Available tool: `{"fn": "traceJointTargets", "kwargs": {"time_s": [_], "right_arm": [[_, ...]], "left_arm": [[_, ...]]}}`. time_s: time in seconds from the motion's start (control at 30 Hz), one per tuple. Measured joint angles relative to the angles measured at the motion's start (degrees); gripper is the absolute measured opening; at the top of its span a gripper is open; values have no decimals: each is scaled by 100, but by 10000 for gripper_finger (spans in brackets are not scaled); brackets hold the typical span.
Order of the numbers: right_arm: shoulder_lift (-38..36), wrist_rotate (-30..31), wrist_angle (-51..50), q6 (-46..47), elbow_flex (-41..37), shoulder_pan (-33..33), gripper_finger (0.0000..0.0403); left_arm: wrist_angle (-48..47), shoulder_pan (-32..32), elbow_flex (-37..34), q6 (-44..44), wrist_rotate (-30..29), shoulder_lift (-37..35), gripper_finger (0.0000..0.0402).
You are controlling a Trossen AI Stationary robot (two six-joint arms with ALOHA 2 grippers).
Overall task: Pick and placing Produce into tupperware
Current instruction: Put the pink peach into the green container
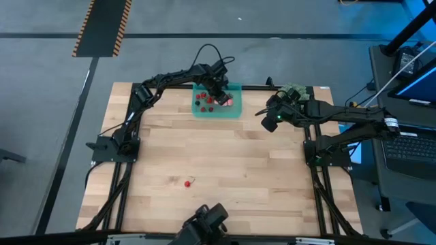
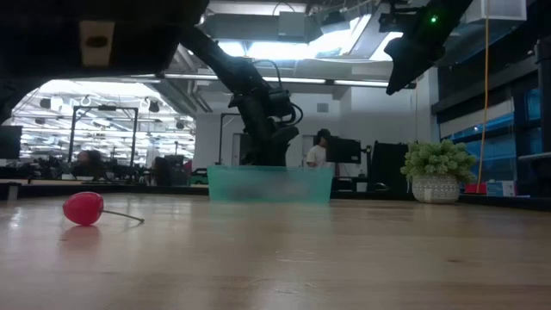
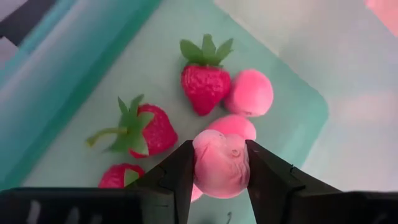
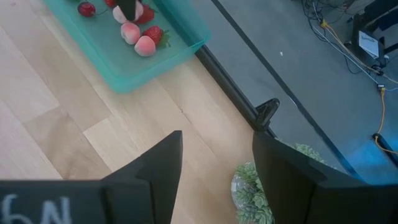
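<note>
Left gripper clamps a pink peach over the container; looks light, smooth, slippery, so grip mid-body. Right gripper open, idle.

The high view looks straight down on the whole table, the low view level across it from its 6 o'clock edge, while both wrist views look down, the left close, sharing the tupperware.
</note>
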Motion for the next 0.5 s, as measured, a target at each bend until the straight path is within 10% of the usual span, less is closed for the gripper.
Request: {"fn": "traceJointTargets", "kwargs": {"time_s": [0.5], "right_arm": [[0,-2,-42,0,0,0,197]], "left_arm": [[-43,-55,0,7,11,0,156]]}}
